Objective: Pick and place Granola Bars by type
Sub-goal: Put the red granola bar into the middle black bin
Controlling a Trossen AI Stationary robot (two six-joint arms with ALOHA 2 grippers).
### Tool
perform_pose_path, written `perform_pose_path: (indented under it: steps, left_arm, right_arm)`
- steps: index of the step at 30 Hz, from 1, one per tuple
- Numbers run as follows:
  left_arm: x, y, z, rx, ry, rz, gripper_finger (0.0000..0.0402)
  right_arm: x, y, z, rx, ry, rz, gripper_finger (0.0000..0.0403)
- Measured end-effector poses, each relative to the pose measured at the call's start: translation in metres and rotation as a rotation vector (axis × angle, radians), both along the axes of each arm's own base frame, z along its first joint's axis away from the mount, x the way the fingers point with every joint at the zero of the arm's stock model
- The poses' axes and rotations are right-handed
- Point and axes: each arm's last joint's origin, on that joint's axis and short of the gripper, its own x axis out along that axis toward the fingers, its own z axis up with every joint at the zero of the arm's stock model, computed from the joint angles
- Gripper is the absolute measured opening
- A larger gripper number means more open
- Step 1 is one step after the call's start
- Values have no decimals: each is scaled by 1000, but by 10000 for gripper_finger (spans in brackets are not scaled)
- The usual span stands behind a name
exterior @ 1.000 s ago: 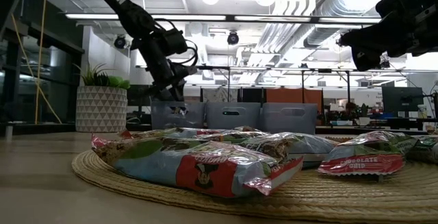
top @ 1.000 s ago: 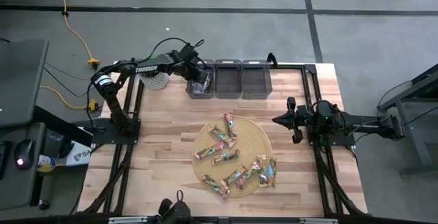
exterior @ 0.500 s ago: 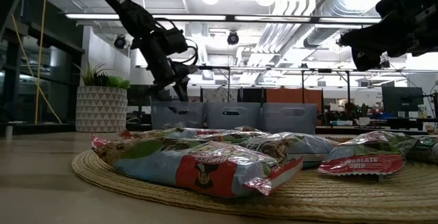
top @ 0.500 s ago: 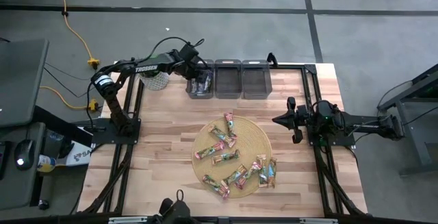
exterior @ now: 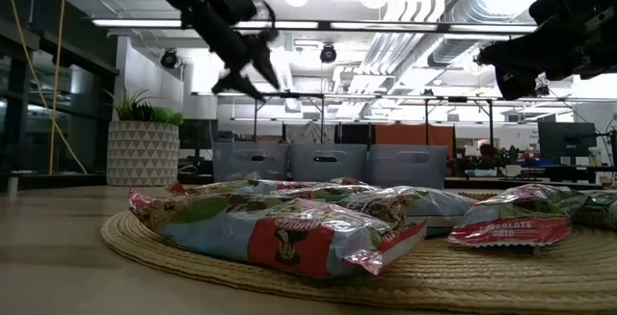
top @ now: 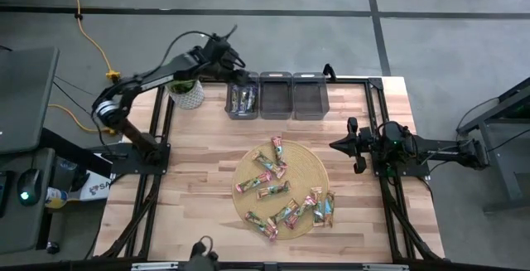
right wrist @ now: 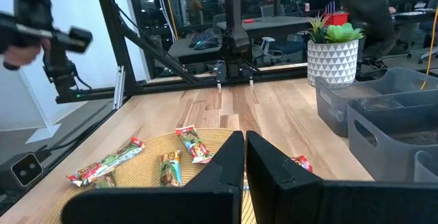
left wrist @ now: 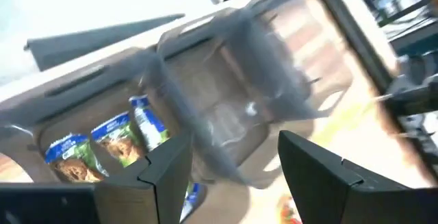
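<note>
A round woven mat [top: 280,190] is seen on the near half of the tabletop [top: 199,188], with many Granola Bars [top: 273,191] scattered over it. In the low view the nearest bar [exterior: 280,233] is shown lying flat on the mat's front edge, with others behind it and to the side.

To the mat's right, the right end effector [top: 334,146] is held above the tabletop, its fingers pressed together with nothing between them.

Beyond the mat, three grey bins are lined up side by side along the far edge. Several bars [top: 242,99] are seen lying in the left bin [top: 242,95]; in the left wrist view three green-and-blue wrappers [left wrist: 109,138] are shown side by side on its floor. The middle bin [top: 276,95] and the right bin [top: 310,95] are set next to it.

The left end effector [top: 234,70] is found over the far rim of the left bin, raised well above it in the low view [exterior: 249,69], with its fingers spread and nothing held. A white patterned plant pot [top: 187,94] is placed just left of the bins.
</note>
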Motion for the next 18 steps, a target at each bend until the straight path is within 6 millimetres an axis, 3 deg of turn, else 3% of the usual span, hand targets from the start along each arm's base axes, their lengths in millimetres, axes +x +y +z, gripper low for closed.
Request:
perform_pose_path:
  steps: [10,18]
  left_arm:
    - [-36,-54,67,118,-138,-48,211]
    - [-42,-106,93,216,-191,-136,211]
  right_arm:
    - [0,0,0,0,0,0,0]
    - [0,0,0,0,0,0,0]
